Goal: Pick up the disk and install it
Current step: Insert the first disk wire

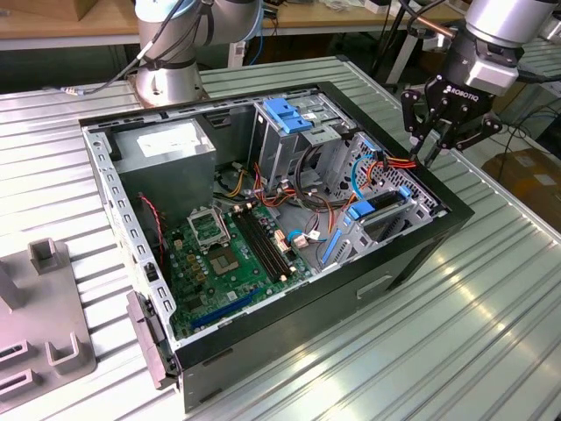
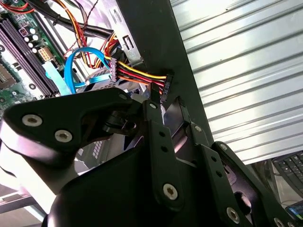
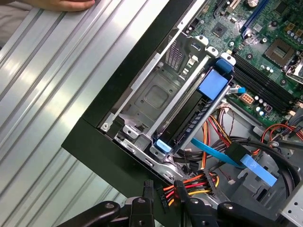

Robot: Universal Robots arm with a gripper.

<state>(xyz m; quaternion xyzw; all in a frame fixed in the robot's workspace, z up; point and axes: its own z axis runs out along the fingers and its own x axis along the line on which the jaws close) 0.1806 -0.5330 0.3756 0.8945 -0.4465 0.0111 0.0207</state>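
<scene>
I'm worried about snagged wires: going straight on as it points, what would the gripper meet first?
Probably the black plug with red, yellow and orange wires, right ahead of the gripper at the computer case rim. Depth is unclear; they may already touch.

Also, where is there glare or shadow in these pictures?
Exterior view: glare streaks the ribbed table beside the computer case. Second wrist view: the table looks nearly white. First wrist view: softer sheen on the table, case interior darker.
</scene>
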